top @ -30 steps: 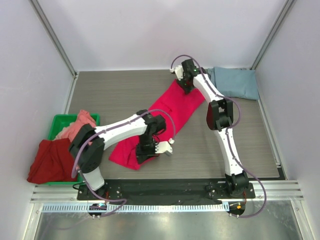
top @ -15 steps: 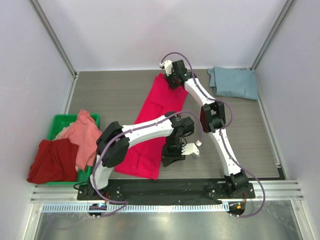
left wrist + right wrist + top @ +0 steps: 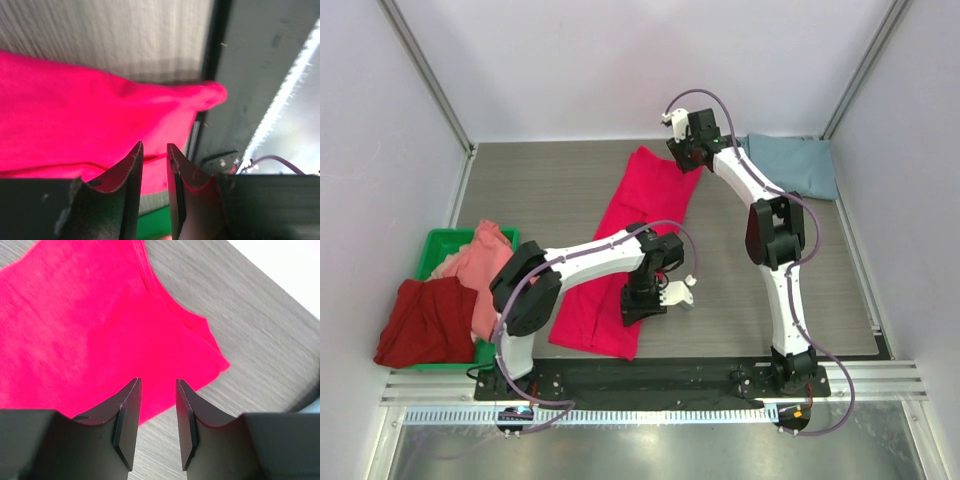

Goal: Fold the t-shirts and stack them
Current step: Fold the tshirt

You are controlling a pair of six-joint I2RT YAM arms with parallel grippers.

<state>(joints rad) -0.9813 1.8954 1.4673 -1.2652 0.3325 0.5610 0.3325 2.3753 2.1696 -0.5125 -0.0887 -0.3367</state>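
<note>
The bright crimson-pink cloth t-shirt (image 3: pixel 625 225) lies spread in a long strip on the grey wood-grain table (image 3: pixel 540 190), reaching from one gripper to the other. The left gripper (image 3: pixel 153 145) hovers just above the shirt's near corner, its fingers slightly parted and holding nothing. The right gripper (image 3: pixel 157 381) hangs over the far corner, its fingers likewise apart and empty.

Crimson shirt (image 3: pixel 645 200): is showing as soft, matt knit cloth, lightly wrinkled, with stitched hems.
Blue shirt (image 3: pixel 795 165): is looking like matt cloth.
Salmon shirt (image 3: pixel 485 265): is showing as matt, rumpled cloth.
Dark red shirt (image 3: pixel 420 320): is showing the same matt, rumpled cloth.
Bin (image 3: pixel 440 238): is showing smooth green plastic.
Table (image 3: pixel 540 190): is showing a matt grey wood-grain surface, finely streaked.
Fingers (image 3: pixel 127 415): are looking like smooth, matt black plastic.
Arms (image 3: pixel 782 300): are showing glossy white plastic shells.
Rail (image 3: pixel 880 378): is showing bare, dull metal.
</note>
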